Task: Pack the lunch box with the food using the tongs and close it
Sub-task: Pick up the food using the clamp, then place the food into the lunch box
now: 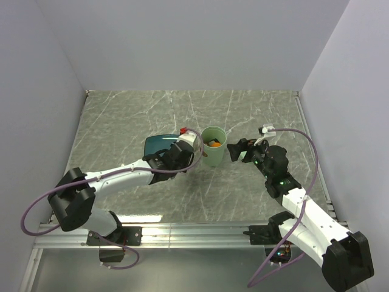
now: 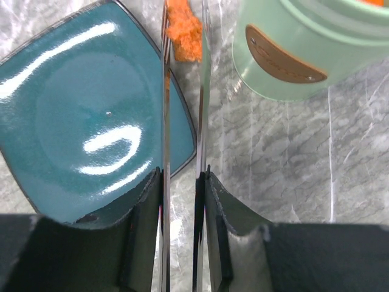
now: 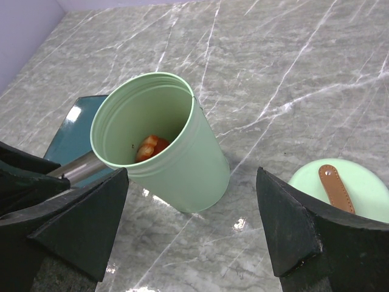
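My left pincer (image 2: 181, 177) squeezes the tongs (image 2: 165, 121), whose tips pinch an orange food piece (image 2: 184, 33) ahead of it. The lunch box (image 3: 182, 164) stands just ahead-right. My right pincer (image 3: 191, 201) gapes empty, facing it. If my squeeze slackens, the piece would probably drop onto the worktop (image 3: 273, 73) short of the rim.

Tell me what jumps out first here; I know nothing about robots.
The pale green lunch box stands open mid-table with a red-orange food piece inside. Beside it the left gripper squeezes metal tongs that pinch an orange crumbly piece, between the box and a glossy teal plate. The right gripper hangs wide open on the box's other side, with the green lid and its brown strap lying nearby.
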Robot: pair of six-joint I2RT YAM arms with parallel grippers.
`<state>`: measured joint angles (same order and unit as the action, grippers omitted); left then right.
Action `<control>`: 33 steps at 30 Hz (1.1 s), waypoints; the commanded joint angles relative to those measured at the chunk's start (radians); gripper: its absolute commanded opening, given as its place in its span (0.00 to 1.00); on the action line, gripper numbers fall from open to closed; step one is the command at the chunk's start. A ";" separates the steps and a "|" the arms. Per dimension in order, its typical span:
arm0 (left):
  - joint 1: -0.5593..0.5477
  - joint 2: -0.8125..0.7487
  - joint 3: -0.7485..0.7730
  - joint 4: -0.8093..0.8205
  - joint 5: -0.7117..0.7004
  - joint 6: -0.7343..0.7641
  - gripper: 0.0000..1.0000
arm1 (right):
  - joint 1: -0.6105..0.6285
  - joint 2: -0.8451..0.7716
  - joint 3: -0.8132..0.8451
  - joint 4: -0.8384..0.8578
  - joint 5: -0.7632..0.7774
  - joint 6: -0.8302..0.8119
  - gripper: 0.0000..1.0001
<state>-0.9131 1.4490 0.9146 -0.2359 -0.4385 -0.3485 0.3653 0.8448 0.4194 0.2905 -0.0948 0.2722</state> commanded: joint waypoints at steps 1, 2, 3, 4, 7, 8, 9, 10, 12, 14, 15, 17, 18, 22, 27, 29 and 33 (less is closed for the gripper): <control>0.014 -0.068 0.023 0.055 -0.048 0.020 0.22 | -0.008 0.000 0.007 0.021 0.007 0.004 0.92; 0.016 -0.076 0.023 0.059 -0.054 0.022 0.22 | -0.008 -0.001 0.007 0.021 0.009 0.004 0.92; 0.025 -0.091 0.026 0.063 -0.057 0.028 0.22 | -0.009 -0.001 0.007 0.021 0.010 0.004 0.92; 0.029 -0.099 0.030 0.067 -0.060 0.031 0.22 | -0.008 -0.001 0.005 0.019 0.010 0.004 0.92; 0.045 -0.130 0.035 0.081 -0.065 0.051 0.22 | -0.008 -0.003 0.007 0.019 0.013 0.005 0.92; 0.052 -0.145 0.035 0.092 -0.065 0.060 0.22 | -0.008 -0.001 0.007 0.018 0.015 0.005 0.92; 0.056 -0.154 0.036 0.098 -0.066 0.065 0.22 | -0.008 -0.001 0.007 0.018 0.015 0.005 0.92; 0.059 -0.160 0.043 0.098 -0.069 0.068 0.22 | -0.009 -0.003 0.007 0.018 0.017 0.007 0.92; 0.063 -0.183 0.049 0.101 -0.077 0.080 0.21 | -0.009 -0.001 0.009 0.015 0.020 0.005 0.92; 0.063 -0.212 0.059 0.104 -0.083 0.089 0.21 | -0.006 -0.001 0.010 0.015 0.020 0.005 0.92; 0.063 -0.226 0.061 0.107 -0.078 0.094 0.20 | -0.009 0.000 0.009 0.015 0.021 0.005 0.92; 0.063 -0.274 0.059 0.118 -0.057 0.100 0.20 | -0.008 0.000 0.012 0.013 0.024 0.007 0.92; 0.063 -0.292 0.056 0.127 -0.051 0.100 0.19 | -0.008 0.000 0.010 0.013 0.026 0.005 0.92; 0.049 -0.389 0.014 0.159 0.003 0.082 0.19 | -0.009 0.000 0.010 0.012 0.030 0.005 0.92; -0.023 -0.476 -0.017 0.179 0.049 0.082 0.20 | -0.008 0.002 0.012 0.010 0.033 0.005 0.92; -0.053 -0.478 -0.017 0.178 0.084 0.083 0.21 | -0.008 0.000 0.013 0.009 0.035 0.005 0.92; -0.099 -0.431 0.003 0.142 0.075 0.075 0.21 | -0.009 -0.009 0.010 0.004 0.038 0.007 0.92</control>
<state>-0.9833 0.9863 0.9073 -0.1162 -0.3904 -0.2745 0.3653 0.8474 0.4194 0.2844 -0.0704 0.2722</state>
